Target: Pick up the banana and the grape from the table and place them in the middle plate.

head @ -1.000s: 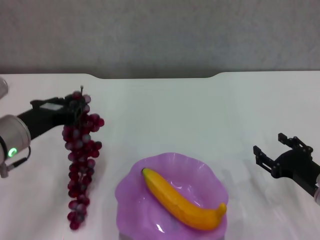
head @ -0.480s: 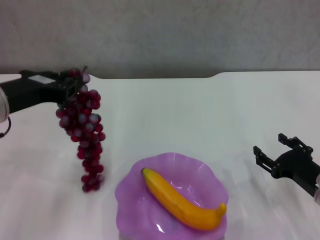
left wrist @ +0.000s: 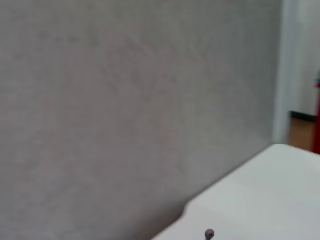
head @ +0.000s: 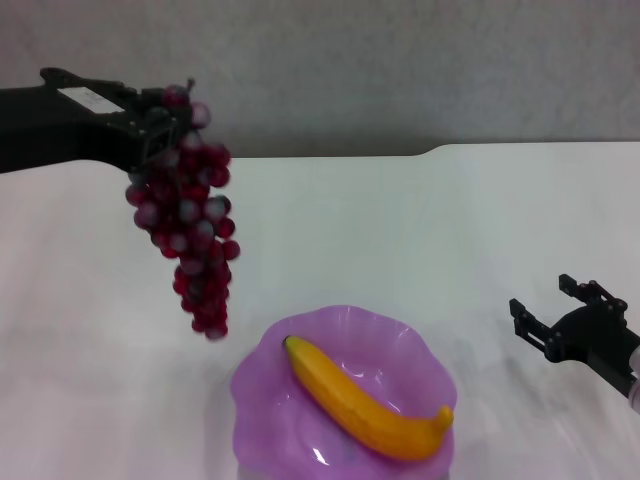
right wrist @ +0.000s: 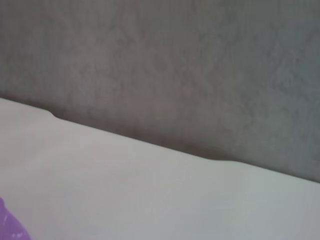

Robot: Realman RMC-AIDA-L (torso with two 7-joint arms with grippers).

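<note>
My left gripper [head: 160, 118] is shut on the top of the grape bunch [head: 190, 235] and holds it in the air, up and to the left of the purple plate [head: 260, 372]. The bunch hangs free, its lowest grapes just above and left of the plate's rim. One grape tip [left wrist: 209, 233] shows in the left wrist view. The banana [head: 365, 402] lies diagonally in the plate. My right gripper [head: 553, 312] is open and empty, low over the white table [head: 400, 230] to the right of the plate. A sliver of the plate [right wrist: 10, 225] shows in the right wrist view.
The table's notched far edge [head: 320, 154] meets a grey wall [head: 400, 70]. In the left wrist view the table's corner [left wrist: 260, 200] and a doorway strip [left wrist: 300, 75] show at one side.
My left gripper has lifted the grape bunch off the table, and carried it up and to the right toward the plate. The right gripper has barely moved.
</note>
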